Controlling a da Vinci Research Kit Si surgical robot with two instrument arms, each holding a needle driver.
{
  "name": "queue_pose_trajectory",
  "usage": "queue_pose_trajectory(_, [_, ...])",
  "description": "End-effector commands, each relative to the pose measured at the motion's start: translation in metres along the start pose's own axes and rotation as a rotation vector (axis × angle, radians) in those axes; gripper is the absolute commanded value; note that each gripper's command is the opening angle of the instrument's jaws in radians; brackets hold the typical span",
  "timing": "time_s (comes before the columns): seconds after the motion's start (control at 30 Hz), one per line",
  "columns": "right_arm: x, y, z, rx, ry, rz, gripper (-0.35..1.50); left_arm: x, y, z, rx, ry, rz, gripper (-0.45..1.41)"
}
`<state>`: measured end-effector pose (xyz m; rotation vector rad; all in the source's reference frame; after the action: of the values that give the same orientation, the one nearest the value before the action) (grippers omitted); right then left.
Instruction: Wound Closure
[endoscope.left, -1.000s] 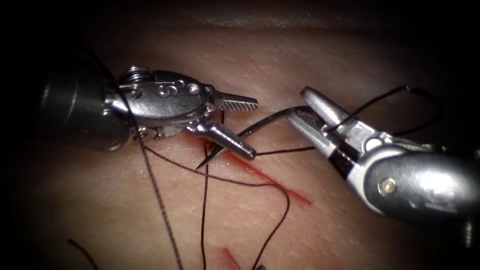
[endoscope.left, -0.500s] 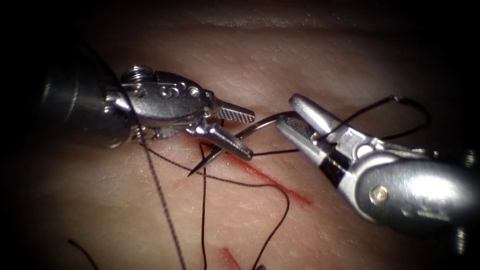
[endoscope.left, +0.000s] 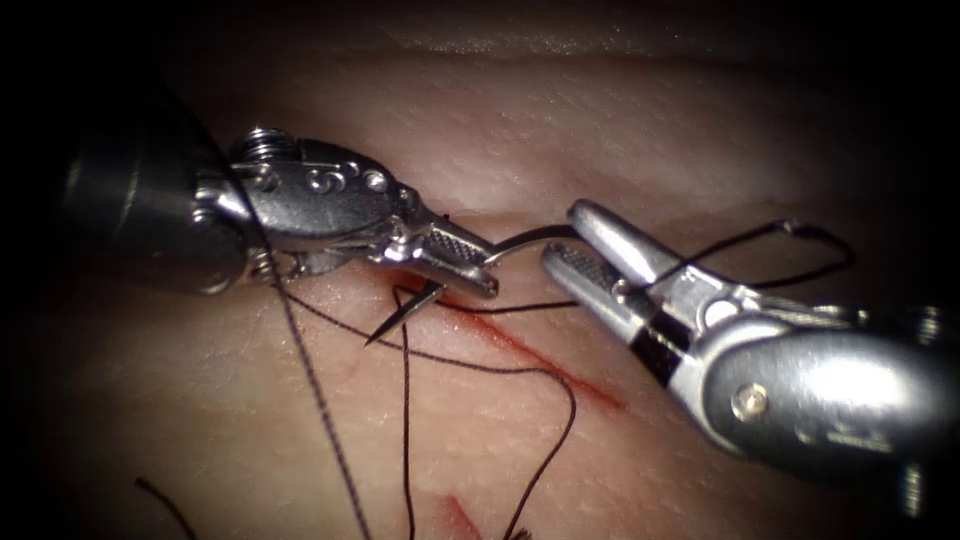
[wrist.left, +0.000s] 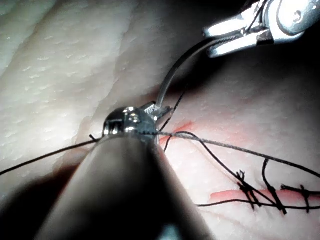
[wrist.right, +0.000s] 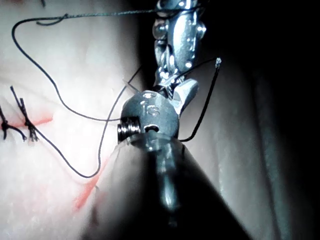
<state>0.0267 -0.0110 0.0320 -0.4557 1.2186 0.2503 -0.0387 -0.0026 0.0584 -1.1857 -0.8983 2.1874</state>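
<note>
Steel needle (endoscope.left: 470, 272) is clenched in the left pincer (endoscope.left: 462, 262) near its pointed end; the tip (endoscope.left: 385, 330) lies free above the tissue (endoscope.left: 700, 150), left of the cut (endoscope.left: 540, 360). Right pincer (endoscope.left: 575, 250) still grips the needle's rear end. Dark thread (endoscope.left: 480, 365) loops across the cut.

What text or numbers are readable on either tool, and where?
"5" or "S", one engraved character, can't tell which: wrist housing of the left tool, endoscope view.
"16": stamped on the wrist joint of the right tool, right wrist view.
Nothing else readable.
Context: the left tool's jaws are shut on the needle just behind its point. The right tool's jaws still hold the needle's rear end. The needle looks clear of the tissue.
</note>
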Motion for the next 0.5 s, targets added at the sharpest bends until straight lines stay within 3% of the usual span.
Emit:
queue_pose_trajectory(0.03, [-0.0005,0.0001,0.0009,-0.006,-0.002,0.104,0.83,0.0002,-0.0003,0.0007,0.001,0.017,0.003,-0.45])
queue_pose_trajectory(0.1, [-0.0011,0.0005,0.0012,-0.039,0.017,0.219,1.33,0.0001,0.0,0.0006,0.004,0.045,0.007,-0.45])
queue_pose_trajectory(0.33, [-0.0024,0.0005,0.0015,-0.046,0.035,0.334,1.35,-0.0002,0.0006,0.0,-0.004,0.121,0.016,-0.45])
queue_pose_trajectory(0.5, [-0.0029,-0.0003,0.002,-0.048,0.036,0.372,1.23,-0.0006,0.0016,-0.0001,-0.007,0.15,0.024,-0.45])
